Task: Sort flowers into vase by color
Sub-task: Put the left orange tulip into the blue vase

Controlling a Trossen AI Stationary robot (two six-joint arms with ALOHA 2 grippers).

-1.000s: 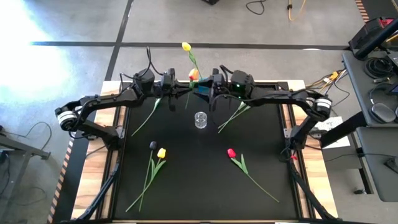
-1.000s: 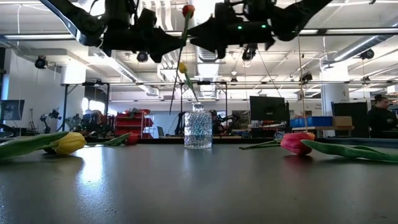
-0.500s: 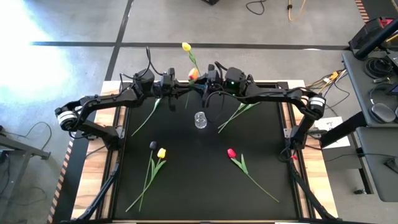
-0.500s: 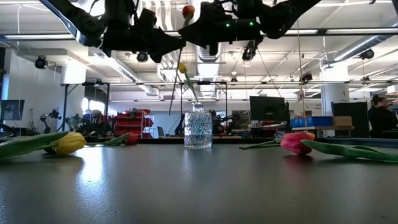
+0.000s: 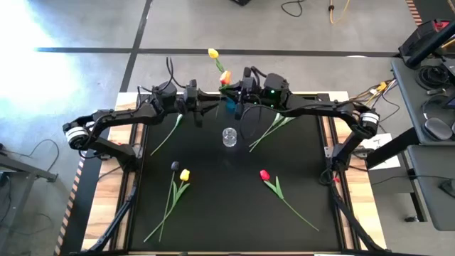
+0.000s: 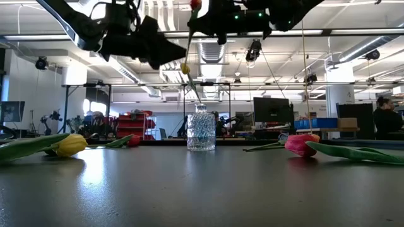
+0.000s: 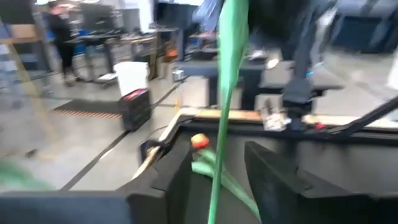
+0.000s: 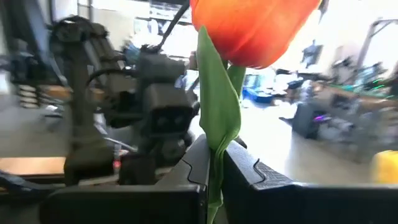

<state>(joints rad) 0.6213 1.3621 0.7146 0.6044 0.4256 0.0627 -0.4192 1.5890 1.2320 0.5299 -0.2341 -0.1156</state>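
Observation:
An orange tulip point(image 8: 252, 28) hangs high over the table's far edge, with my right gripper point(image 8: 214, 171) shut on it just under the head. In the high view the head point(image 5: 225, 76) shows beside that gripper point(image 5: 234, 96). My left gripper point(image 7: 217, 171) is open, one finger on each side of the tulip's green stem point(image 7: 225, 106) farther down, and neither finger touches it. A yellow tulip point(image 6: 184, 68) stands with its stem in the blue-tinted glass vase at the table's far edge. My right gripper pinches the orange tulip's stem and leaf point(image 8: 217, 134) between its two fingers, just below the head. The fingers come in about level from the table's right and lie across the stem. The tulip is upright and lifted clear, its stem point(image 6: 189, 44) hanging below the fingers.
Lying on the black table are a yellow tulip point(image 5: 184, 175), a small dark head point(image 5: 175, 166) and a red tulip point(image 5: 264, 175) toward the near side. Two more green stems point(image 5: 167, 131) point(image 5: 269, 130) lie to either side of the vase point(image 5: 229, 136).
My right gripper has shut on the orange tulip's stem under the head and gone up a little with it. My left gripper has opened and let go of the stem lower down. The tulip stays upright.

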